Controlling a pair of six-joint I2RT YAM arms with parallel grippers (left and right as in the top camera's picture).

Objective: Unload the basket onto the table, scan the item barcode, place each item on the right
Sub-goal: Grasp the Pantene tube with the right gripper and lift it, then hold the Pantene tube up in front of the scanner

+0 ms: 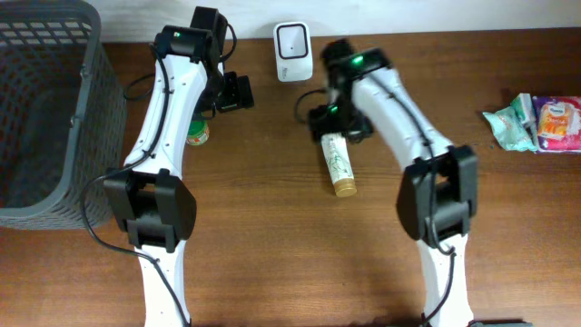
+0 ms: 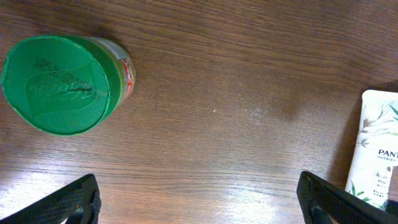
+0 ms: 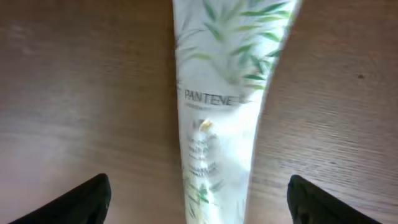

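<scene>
A white tube (image 1: 337, 159) printed with green leaves and the word "PANTENE" is seen lying flat on the wooden counter (image 1: 272, 236), near the middle, with its gold cap (image 1: 345, 188) turned toward the near edge and its flat end toward the back. A small white scanner (image 1: 292, 40) is stood at the back edge of the counter, a little apart from the tube's flat end. The right gripper (image 3: 200, 202) is held directly above the tube with its jaws spread wide; in the right wrist view the dark fingers (image 3: 81, 200) are shown well clear of the tube on either side, so nothing is gripped. The left gripper (image 2: 200, 205) is likewise spread wide and is holding nothing, and bare wood is seen between its fingers. A jar (image 2: 59, 84) with a green lid is stood upright on the counter to the left of the tube, well apart from it. A grey mesh basket (image 1: 45, 109) is placed at the far left, and some packets (image 1: 537, 123) are laid at the far right.
</scene>
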